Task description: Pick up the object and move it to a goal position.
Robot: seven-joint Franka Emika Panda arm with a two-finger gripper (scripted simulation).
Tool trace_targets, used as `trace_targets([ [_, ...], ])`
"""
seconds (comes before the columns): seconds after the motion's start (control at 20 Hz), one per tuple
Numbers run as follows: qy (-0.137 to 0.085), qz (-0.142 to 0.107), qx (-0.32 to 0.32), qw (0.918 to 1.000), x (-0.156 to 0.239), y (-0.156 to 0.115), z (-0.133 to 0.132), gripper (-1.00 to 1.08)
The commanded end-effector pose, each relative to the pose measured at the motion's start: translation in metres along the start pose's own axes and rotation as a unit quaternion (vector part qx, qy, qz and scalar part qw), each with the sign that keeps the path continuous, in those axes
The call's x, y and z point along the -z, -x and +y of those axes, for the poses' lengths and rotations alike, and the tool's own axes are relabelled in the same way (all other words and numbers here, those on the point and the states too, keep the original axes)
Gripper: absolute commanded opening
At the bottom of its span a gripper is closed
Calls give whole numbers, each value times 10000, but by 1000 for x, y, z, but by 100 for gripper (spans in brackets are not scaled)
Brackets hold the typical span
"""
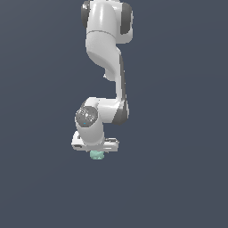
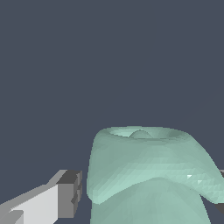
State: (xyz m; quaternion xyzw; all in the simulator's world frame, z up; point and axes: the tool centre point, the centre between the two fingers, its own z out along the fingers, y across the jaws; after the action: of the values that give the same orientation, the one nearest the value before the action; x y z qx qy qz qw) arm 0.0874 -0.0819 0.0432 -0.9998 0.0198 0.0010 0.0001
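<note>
The object (image 1: 96,155) is a small pale mint-green lumpy piece sitting just under the white hand in the exterior view. In the wrist view the object (image 2: 148,166) fills the space between the fingers. My gripper (image 1: 95,150) is down over it and straddles it. One finger (image 2: 65,199) shows with its dark pad a narrow gap away from the object's side. Only a dark sliver of the other finger (image 2: 221,206) shows at the picture's edge, close against the object. The gripper (image 2: 148,197) looks open around the object, and the object's lower part is hidden.
A plain dark grey-blue surface (image 1: 178,178) lies all around. The white arm (image 1: 107,49) rises straight above the hand toward the top of the exterior view.
</note>
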Motion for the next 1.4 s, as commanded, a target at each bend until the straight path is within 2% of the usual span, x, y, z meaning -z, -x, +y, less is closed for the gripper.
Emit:
trace_targets([
  [0.0,0,10,0,10000,-5,-1,0,100],
  [0.15,0,10,0,10000,-3,-2,0,100],
  [0.2,0,10,0,10000,-3,-2,0,-100],
  [0.9,0,10,0,10000,0,-1,-2,-100],
  [1.35,0,10,0,10000,37,10,-23,-100],
])
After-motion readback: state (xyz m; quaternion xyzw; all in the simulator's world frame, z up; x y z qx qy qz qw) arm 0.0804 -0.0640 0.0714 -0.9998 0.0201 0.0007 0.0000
